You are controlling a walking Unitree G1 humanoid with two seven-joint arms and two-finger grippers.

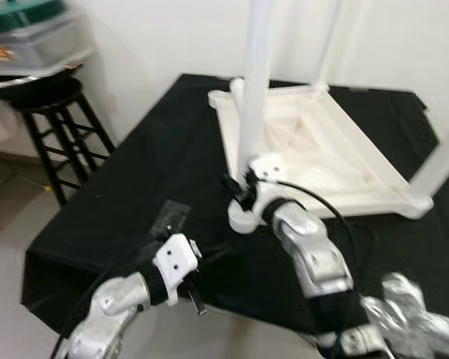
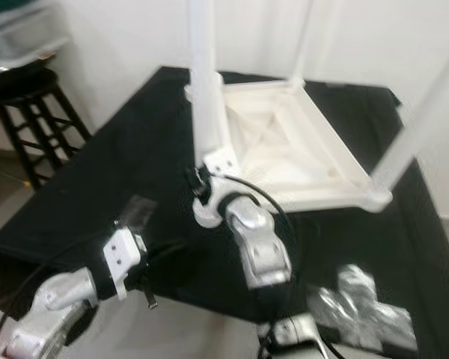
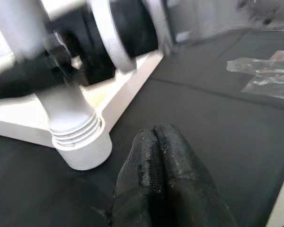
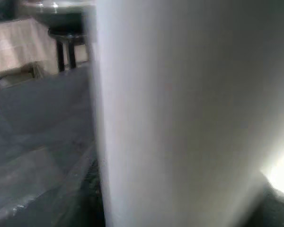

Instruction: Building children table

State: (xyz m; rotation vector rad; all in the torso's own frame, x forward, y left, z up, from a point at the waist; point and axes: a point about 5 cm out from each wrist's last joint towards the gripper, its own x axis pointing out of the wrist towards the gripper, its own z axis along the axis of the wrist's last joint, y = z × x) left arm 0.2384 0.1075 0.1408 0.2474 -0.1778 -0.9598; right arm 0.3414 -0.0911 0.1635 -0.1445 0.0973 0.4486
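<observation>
a white plastic children's tabletop [image 1: 314, 149] is lying upside down on a table draped in a black cloth [image 1: 157, 149], with white legs standing up from its corners. the near leg [image 1: 253, 97] is rising straight up from the near corner socket [image 3: 83, 151], and its thread is showing just above the socket collar, so by my judgement it is not yet screwed fully home. the right gripper [image 1: 243, 187] is pressing against the base of this leg, right above the socket; its fingers are hidden between the wrist and the leg, so i cannot tell how far they are open or whether they are really gripping. in the right wrist view the leg is sitting directly against the camera as a pale blurred column. the left gripper [image 3: 156, 170] is hovering low over the cloth, just short of the socket, with its two fingers pressed together and holding nothing. what could go wrong: if the leg is turned while tilted, the thread may cross and jam, and a sideways push from the wrist could slide the whole tabletop across the smooth cloth, since nothing is bracing it. a clear plastic bag [image 3: 265, 75] is lying on the cloth beyond the left fingers. past the table edge a black wooden stool [image 1: 56, 127] carrying a lidded plastic bin [image 1: 30, 37] is standing by a white wall, on a light floor.
</observation>
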